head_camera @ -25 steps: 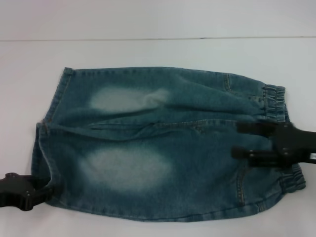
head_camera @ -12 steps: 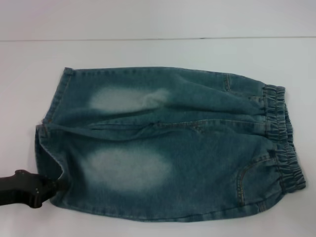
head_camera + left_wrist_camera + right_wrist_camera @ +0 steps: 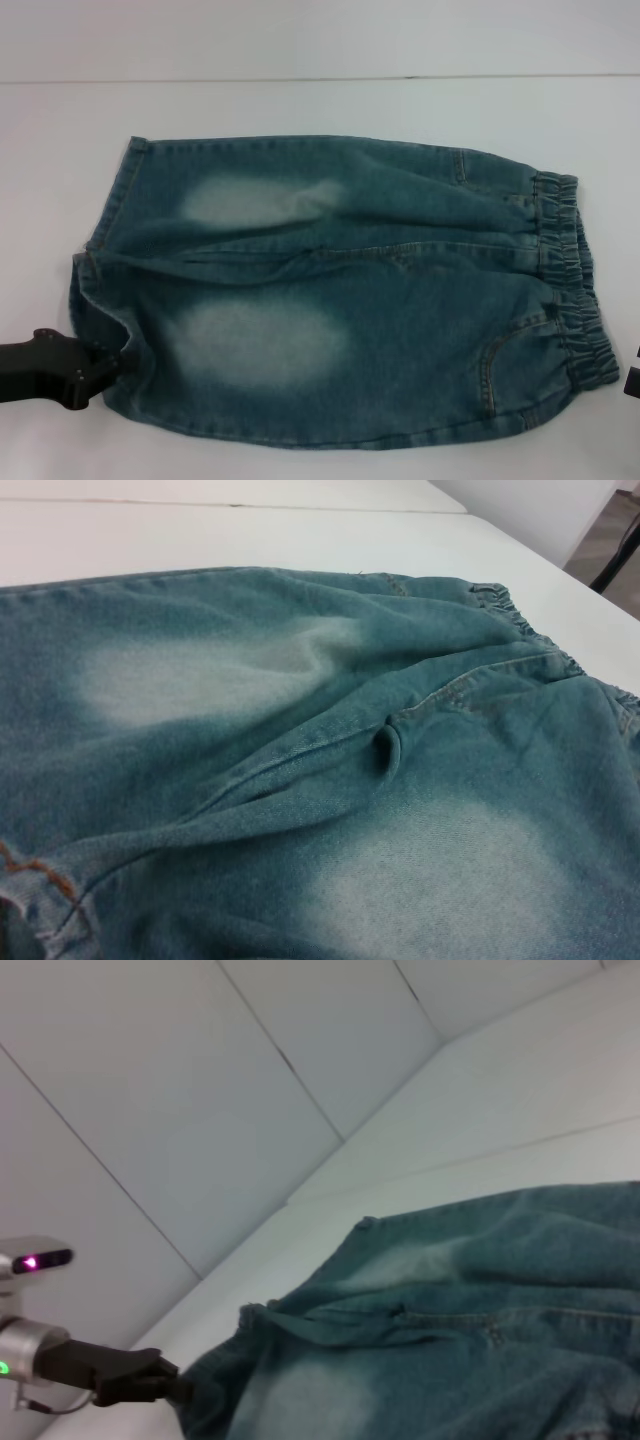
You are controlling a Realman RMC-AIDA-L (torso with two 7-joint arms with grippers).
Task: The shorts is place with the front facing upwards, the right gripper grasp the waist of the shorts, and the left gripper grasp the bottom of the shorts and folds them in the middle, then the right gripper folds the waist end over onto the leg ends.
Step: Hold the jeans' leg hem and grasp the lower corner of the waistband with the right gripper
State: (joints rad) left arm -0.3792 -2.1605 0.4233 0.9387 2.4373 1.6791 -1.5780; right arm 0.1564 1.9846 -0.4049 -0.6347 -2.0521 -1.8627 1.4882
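The blue denim shorts (image 3: 340, 290) lie flat on the white table, front up, with the elastic waist (image 3: 570, 290) on the right and the leg ends (image 3: 100, 260) on the left. My left gripper (image 3: 112, 365) sits at the near leg's hem, its tip touching the cloth. It shows in the right wrist view too, as the left gripper (image 3: 160, 1382) against the hem. Only a dark sliver of my right gripper (image 3: 635, 375) shows at the right edge, just off the waist. The left wrist view looks along the shorts (image 3: 330, 780) from the hem.
White table (image 3: 320, 105) surrounds the shorts, with a seam line running across behind them. A white wall (image 3: 150, 1090) stands past the table's far side in the right wrist view.
My right gripper has pulled off the waist to the right edge of view. My left gripper has moved right, in against the near leg hem, which has bunched slightly.
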